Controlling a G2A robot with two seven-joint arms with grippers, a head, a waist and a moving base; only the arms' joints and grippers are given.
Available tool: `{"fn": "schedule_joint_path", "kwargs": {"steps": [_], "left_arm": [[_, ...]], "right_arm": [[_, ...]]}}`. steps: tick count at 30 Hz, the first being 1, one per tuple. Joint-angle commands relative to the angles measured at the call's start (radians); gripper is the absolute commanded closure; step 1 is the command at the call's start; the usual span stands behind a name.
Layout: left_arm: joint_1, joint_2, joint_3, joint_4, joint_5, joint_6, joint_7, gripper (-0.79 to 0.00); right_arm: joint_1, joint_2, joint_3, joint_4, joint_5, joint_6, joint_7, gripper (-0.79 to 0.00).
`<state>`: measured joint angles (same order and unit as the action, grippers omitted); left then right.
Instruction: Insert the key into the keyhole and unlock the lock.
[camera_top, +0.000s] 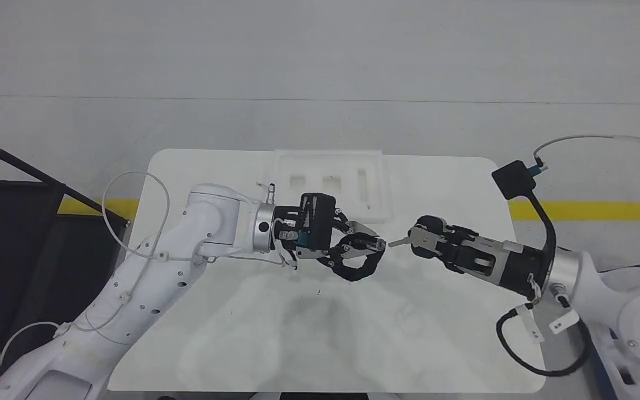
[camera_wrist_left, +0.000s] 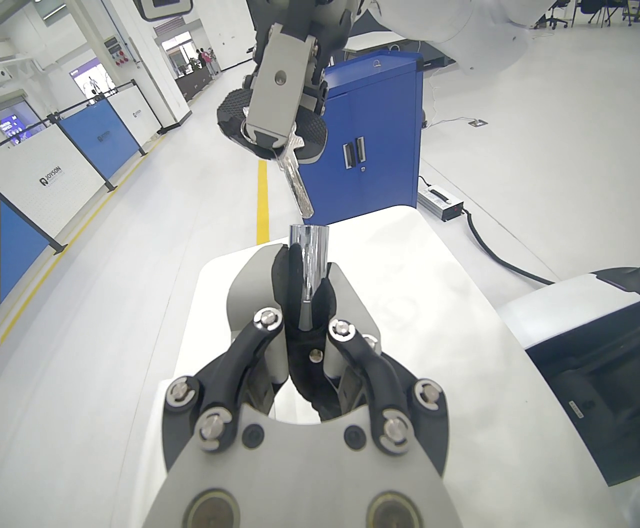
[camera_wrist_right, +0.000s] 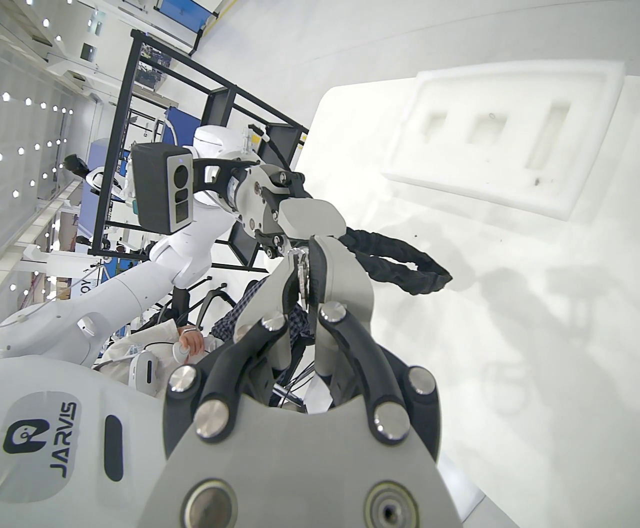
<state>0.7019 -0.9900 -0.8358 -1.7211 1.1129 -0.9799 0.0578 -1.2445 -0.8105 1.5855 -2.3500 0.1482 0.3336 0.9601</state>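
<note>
- Both closed: your left gripper (camera_wrist_left: 305, 300) clamps the chrome-cylinder black cable lock (camera_wrist_left: 309, 245), and your right gripper (camera_wrist_right: 305, 272) pinches the silver metal key (camera_wrist_left: 297, 187).
- Alignment step, it seems: the key's tip is just off the lock's end; square it, then push in.

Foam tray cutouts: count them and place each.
3, in a row along the foam tray: square end cutout, square middle cutout, narrow cutout at the other end. None looks hidden.

— Can you make out the keyhole?
— No. In my left wrist view the lock (camera_wrist_left: 309, 255) turns its chrome side to me, so the end face is hidden. The key (camera_wrist_left: 296, 182) has its head half buried between the right hand (camera_wrist_left: 275, 142)'s pads.
— From above?
— Too small to tell.
</note>
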Motion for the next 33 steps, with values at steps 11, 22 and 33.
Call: {"fn": "schedule_joint_path", "kwargs": {"steps": [11, 22, 33], "left_arm": [[0.043, -0.007, 0.001, -0.017, 0.043, 0.077, 0.041, 0.0], [0.042, -0.038, 0.039, 0.062, 0.201, 0.14, 0.242, 0.0], [0.032, -0.066, 0.056, 0.145, 0.211, 0.173, 0.318, 0.0]], "right_arm": [[0.027, 0.004, 0.009, 0.0, -0.032, 0.035, -0.003, 0.0], [0.125, 0.012, -0.07, 0.0, -0.144, 0.089, 0.032, 0.0], [0.181, 0.014, -0.129, 0.0, -0.187, 0.092, 0.045, 0.0]]}}
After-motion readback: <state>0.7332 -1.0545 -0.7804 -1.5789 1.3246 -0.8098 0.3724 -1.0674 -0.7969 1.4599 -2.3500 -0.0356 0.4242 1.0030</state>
